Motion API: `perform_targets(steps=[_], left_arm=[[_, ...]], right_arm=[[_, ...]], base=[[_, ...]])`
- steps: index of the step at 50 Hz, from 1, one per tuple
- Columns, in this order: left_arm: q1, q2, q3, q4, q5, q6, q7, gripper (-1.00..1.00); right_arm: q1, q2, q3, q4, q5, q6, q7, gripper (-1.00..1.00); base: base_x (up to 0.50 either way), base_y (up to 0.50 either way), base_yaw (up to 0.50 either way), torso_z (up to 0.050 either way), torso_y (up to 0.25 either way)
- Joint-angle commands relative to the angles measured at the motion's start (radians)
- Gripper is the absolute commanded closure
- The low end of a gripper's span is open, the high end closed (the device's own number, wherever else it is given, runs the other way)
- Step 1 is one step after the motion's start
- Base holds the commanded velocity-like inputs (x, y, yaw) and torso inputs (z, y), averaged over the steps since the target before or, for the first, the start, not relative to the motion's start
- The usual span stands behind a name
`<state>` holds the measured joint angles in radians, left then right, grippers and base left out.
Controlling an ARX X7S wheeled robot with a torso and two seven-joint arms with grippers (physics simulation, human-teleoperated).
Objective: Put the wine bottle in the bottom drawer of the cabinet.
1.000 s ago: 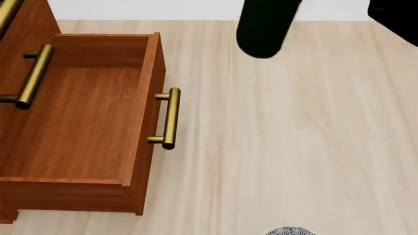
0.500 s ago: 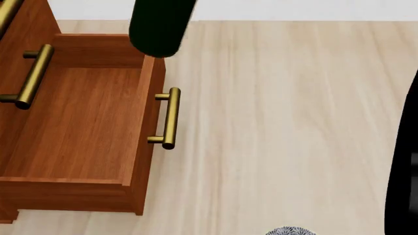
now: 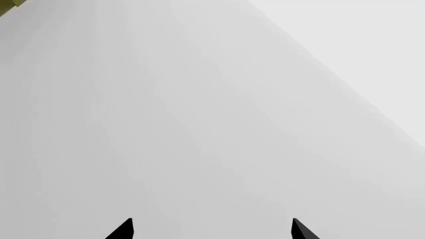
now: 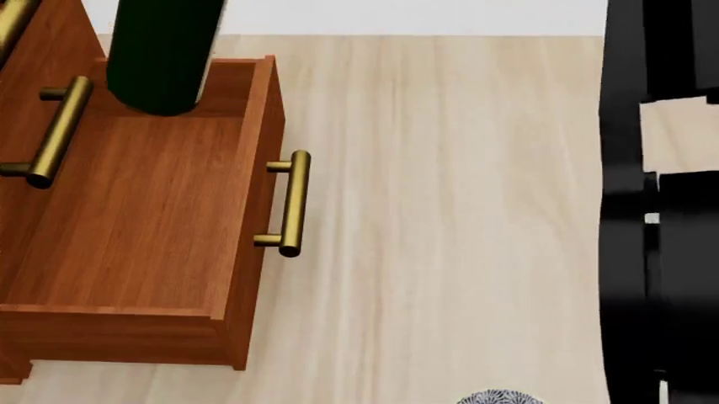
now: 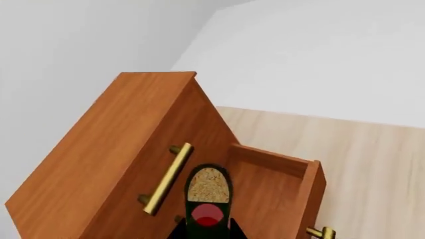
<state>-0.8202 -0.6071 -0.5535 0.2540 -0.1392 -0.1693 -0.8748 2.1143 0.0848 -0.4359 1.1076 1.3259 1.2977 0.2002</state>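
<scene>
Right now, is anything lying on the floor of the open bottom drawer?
No, in the head view the bottom drawer shows only bare wood, with the wine bottle above it.

The left gripper (image 3: 209, 231) shows only as two black fingertips (image 3: 123, 230) at the frame edge, set well apart with nothing between them. Beyond them lies a plain pale grey surface (image 3: 166, 124). A small yellowish object (image 3: 7, 5) sits in one corner.

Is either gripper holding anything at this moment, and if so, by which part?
The right gripper holds the wine bottle by its neck, just below the cork, over the open bottom drawer. The left gripper is open and holds nothing.
</scene>
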Motion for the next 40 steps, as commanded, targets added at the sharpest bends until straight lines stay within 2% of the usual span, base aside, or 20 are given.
perform_targets(steps=[1, 5, 23, 28, 33, 40], left_arm=[[-0.006, -0.001, 0.006, -0.007, 0.003, 0.006, 0.003, -1.00], [-0.005, 0.000, 0.005, -0.006, 0.005, 0.004, 0.002, -1.00], [-0.007, 0.000, 0.007, -0.002, 0.004, 0.003, 0.006, -1.00], [-0.008, -0.001, 0.008, 0.000, 0.004, -0.001, 0.007, -1.00], [-0.007, 0.000, 0.006, -0.002, 0.002, 0.004, 0.010, -1.00], [0.035, 0.020, -0.019, -0.004, -0.001, 0.052, 0.019, -1.00]], right_arm=[[0.081, -0.083, -0.108, 0.200, -0.158, -0.070, -0.318, 1.00], [0.064, -0.084, -0.179, 0.200, -0.104, -0.086, -0.332, 1.00], [0.045, -0.085, -0.953, 0.163, 0.644, -0.269, -0.382, 1.00], [0.050, -0.085, -1.125, 0.127, 0.804, -0.325, -0.384, 1.00], [0.044, -0.085, -1.211, 0.096, 0.872, -0.370, -0.391, 1.00], [0.023, -0.085, -1.235, 0.066, 0.873, -0.414, -0.374, 1.00]], base=[[0.00, 0.00, 0.00, 0.000, 0.000], [0.00, 0.00, 0.00, 0.000, 0.000], [0.00, 0.00, 0.00, 0.000, 0.001], [0.00, 0.00, 0.00, 0.000, 0.002], [0.00, 0.00, 0.00, 0.000, 0.000], [0.00, 0.00, 0.00, 0.000, 0.000]])
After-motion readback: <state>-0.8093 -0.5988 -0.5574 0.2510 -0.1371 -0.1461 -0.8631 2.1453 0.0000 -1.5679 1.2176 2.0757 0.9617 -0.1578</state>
